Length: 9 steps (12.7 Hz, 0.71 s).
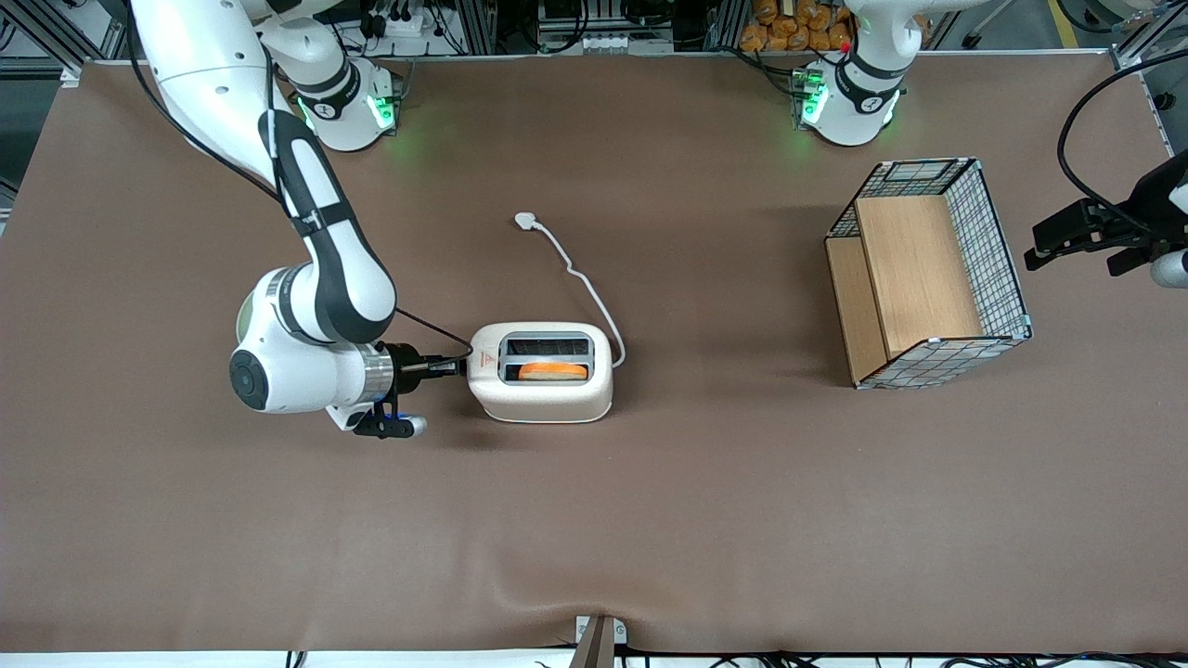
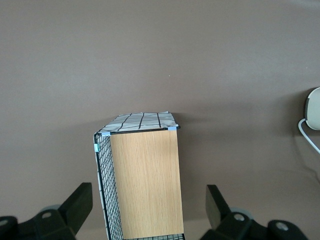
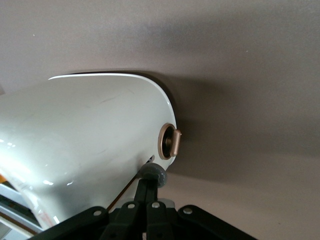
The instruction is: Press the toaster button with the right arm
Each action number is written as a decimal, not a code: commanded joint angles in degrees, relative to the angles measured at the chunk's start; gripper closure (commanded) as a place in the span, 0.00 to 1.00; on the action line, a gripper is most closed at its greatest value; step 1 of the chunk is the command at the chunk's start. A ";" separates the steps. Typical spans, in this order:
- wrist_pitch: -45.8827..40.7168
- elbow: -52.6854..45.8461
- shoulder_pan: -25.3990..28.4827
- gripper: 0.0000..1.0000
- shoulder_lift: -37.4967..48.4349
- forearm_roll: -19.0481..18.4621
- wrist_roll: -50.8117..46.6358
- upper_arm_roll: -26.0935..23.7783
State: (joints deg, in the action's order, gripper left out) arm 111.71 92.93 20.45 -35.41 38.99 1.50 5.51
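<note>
Your table (image 1: 650, 520) carries the right arm (image 1: 316, 269), bent low with its wrist level. Directly ahead of the gripper (image 1: 457, 366) stands the toaster (image 1: 543, 394), an orange slice (image 1: 553, 371) in one slot. The fingers (image 3: 149, 192) are pressed together, holding nothing, their tips touching the toaster button (image 3: 152, 175) on the toaster's narrow end.

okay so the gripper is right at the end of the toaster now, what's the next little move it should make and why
Probably easing up off the button. In the right wrist view the gripper, fingers together, sits on the small grey toaster button at the narrow end of the toaster. The front view shows a slice sitting high in one slot, but the button looks already pressed down.
</note>
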 commanded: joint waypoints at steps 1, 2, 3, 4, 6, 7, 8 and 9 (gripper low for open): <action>0.96 0.14 -0.76 1.00 -1.94 3.89 3.50 -0.33; 0.96 0.14 -0.94 1.00 -2.29 4.60 4.20 -0.33; 1.05 0.14 -0.94 1.00 -2.47 4.78 4.38 -0.33; 1.40 0.14 -0.94 1.00 -2.73 4.78 4.38 -0.33; 2.89 0.32 -0.68 1.00 -3.52 4.78 4.47 -0.33; 4.29 1.01 -0.33 1.00 -3.61 4.78 4.65 -0.33; 5.95 1.98 -0.06 1.00 -3.70 4.78 5.43 -0.33; 6.32 2.16 -0.06 1.00 -3.79 4.87 5.87 -0.33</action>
State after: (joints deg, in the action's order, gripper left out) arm 112.91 93.76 19.83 -36.64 42.08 4.56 5.61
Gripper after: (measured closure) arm 0.991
